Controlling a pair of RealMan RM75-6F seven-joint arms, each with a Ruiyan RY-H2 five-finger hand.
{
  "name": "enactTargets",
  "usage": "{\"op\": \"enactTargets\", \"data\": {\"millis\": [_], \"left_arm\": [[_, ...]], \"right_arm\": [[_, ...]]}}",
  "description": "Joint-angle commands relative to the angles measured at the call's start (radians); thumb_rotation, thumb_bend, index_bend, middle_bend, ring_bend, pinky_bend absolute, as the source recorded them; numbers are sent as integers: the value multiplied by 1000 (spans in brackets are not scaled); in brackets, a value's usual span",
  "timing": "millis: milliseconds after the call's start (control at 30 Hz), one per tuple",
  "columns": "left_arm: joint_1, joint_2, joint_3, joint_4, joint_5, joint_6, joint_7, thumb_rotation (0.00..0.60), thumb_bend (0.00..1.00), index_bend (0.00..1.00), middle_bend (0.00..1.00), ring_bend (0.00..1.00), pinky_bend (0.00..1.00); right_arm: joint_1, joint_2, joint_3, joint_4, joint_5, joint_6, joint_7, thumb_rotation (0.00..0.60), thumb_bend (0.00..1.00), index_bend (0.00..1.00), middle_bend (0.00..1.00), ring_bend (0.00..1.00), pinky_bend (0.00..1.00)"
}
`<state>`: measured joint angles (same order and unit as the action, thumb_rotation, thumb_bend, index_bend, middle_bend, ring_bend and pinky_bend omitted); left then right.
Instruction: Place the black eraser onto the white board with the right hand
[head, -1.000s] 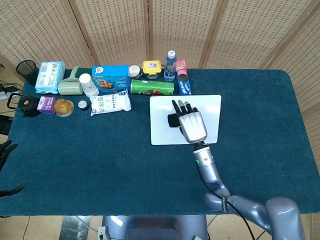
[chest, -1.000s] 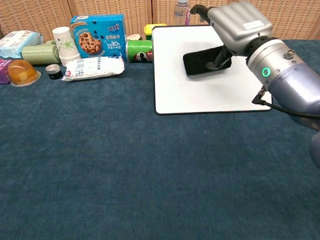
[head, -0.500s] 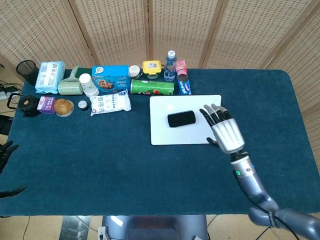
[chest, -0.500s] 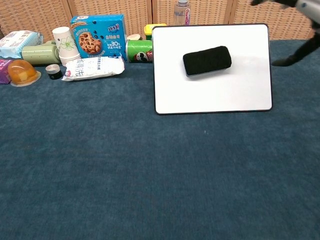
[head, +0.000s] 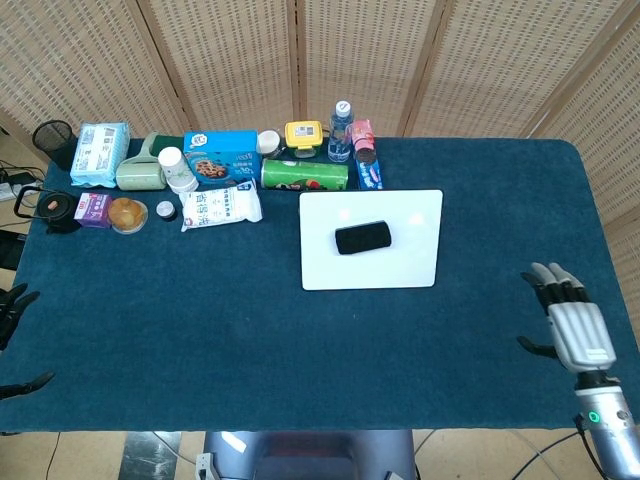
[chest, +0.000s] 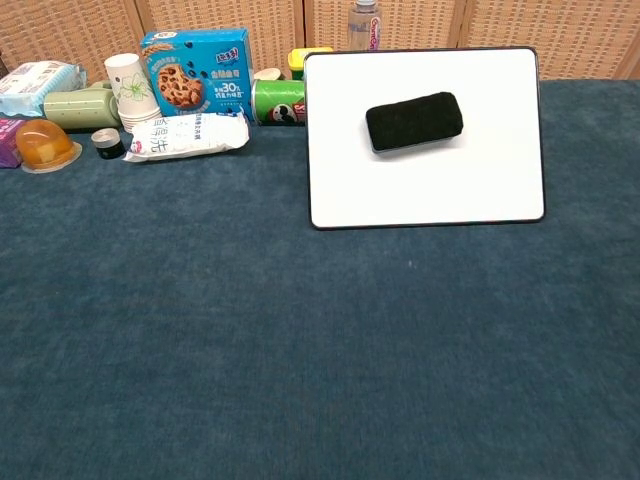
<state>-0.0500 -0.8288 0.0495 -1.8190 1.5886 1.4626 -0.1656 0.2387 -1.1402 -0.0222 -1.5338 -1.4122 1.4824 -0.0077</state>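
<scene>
The black eraser (head: 363, 238) (chest: 414, 121) lies flat on the white board (head: 410, 262) (chest: 430, 190), a little left of the board's middle, with nothing touching it. My right hand (head: 571, 327) hovers over the table's near right corner, far from the board, its fingers apart and empty; the chest view does not show it. Of my left hand (head: 14, 300) only dark fingertips show at the far left edge of the head view, spread apart with nothing between them.
A row of goods stands along the back left: a tissue pack (head: 100, 152), paper cups (head: 176, 168), a blue cookie box (head: 220, 158), a white packet (head: 222, 207), a green chip can (head: 305, 174) and a water bottle (head: 341, 130). The can lies just behind the board's far left corner.
My right hand has let go of the eraser and drawn away from the board, to the right and toward the table's near edge. The eraser stays where it lay on the board.
</scene>
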Motion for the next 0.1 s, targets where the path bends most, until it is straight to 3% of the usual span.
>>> {"op": "enactTargets", "data": {"millis": [33,100], "left_arm": [[-2,-3,-2,-3,-4,-3,11,600,54,0,0,0,0],[-3,-5,-4,-6,-4,-2,18,600,53,0,0,0,0]], "right_arm": [[-62,16,-4,-8,6,71,24,600,0,135,76,19,94],[-73,18,1,-8,-5,92,7,600,0,139,76,19,94]]}}
